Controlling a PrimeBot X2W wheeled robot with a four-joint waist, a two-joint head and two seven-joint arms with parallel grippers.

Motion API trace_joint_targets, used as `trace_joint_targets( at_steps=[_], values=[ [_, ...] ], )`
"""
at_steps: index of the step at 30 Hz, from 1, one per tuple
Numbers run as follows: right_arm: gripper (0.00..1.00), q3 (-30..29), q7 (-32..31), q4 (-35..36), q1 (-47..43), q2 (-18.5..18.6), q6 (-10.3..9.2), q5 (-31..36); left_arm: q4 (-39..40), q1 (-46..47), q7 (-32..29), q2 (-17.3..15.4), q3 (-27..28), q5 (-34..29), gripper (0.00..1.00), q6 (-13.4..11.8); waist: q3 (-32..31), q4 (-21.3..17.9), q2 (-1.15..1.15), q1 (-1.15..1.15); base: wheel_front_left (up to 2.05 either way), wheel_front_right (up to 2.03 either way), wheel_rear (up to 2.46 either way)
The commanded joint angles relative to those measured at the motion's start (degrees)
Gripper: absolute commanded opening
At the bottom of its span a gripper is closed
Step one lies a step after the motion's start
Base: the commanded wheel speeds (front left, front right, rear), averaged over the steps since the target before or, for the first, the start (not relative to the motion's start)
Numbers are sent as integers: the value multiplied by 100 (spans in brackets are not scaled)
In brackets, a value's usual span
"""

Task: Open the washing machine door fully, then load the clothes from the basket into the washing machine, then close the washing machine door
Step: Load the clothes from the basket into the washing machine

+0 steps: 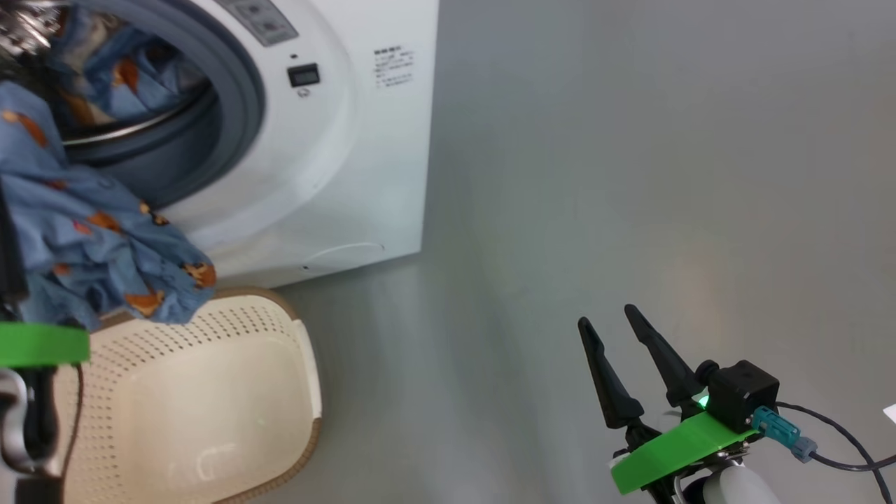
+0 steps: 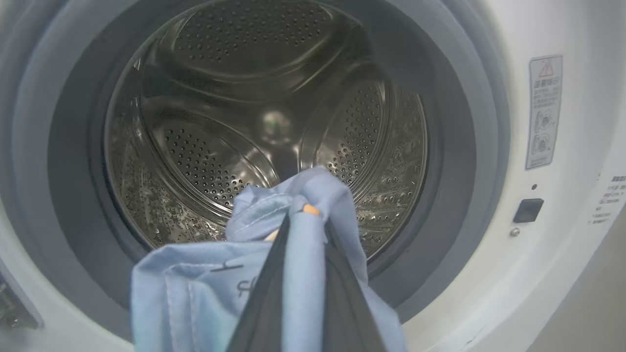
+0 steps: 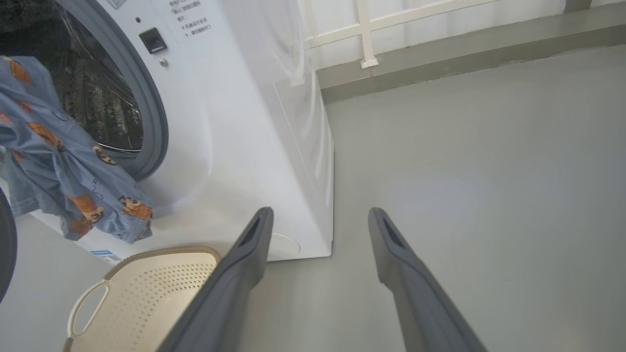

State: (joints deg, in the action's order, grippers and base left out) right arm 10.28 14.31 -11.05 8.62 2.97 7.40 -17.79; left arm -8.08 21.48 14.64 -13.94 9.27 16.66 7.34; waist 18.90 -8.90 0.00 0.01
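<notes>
The washing machine [image 1: 336, 161] stands with its round opening uncovered, and its steel drum [image 2: 264, 122] lies straight ahead in the left wrist view. My left gripper [image 2: 303, 217] is shut on a light blue garment [image 2: 205, 288] of the clothes, held just before the grey rubber ring [image 2: 450, 161]. That garment [image 1: 91, 238] hangs over the basket [image 1: 308, 378], whose visible inside is bare. More blue fabric [image 1: 119, 70] shows at the drum mouth. A dark curved rim [image 3: 6, 244], likely the washing machine door, sits at the left edge. My right gripper [image 1: 605, 315] is open above the floor, holding nothing.
Grey floor [image 1: 630, 175] stretches to the right of the machine. A low ledge with a white railing [image 3: 364, 34] runs behind it. A cable [image 1: 840, 448] trails from my right wrist. The basket's white handle [image 3: 85, 303] faces the right side.
</notes>
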Motion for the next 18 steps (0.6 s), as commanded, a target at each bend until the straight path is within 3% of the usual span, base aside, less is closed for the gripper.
trace_joint_targets(
  at_steps=[1, 10, 18],
  values=[
    [100, 147, 69, 159, 80, -10, 9, -68, 57, 282, 36, -293, 149, 77, 0, 14, 266, -190, 0, -1, 0, 0, 0],
    [100, 345, 69, 295, 204, -10, 9, -252, -463, 1232, 36, -756, -23, 222, 0, 14, 835, -354, 0, -1, 0, 0, 0],
    [100, 496, 69, 418, 336, -10, 9, -467, -1570, 2330, 26, -1328, -603, 439, 0, 14, 1411, -498, 0, -1, 0, 0, 0]
  ],
)
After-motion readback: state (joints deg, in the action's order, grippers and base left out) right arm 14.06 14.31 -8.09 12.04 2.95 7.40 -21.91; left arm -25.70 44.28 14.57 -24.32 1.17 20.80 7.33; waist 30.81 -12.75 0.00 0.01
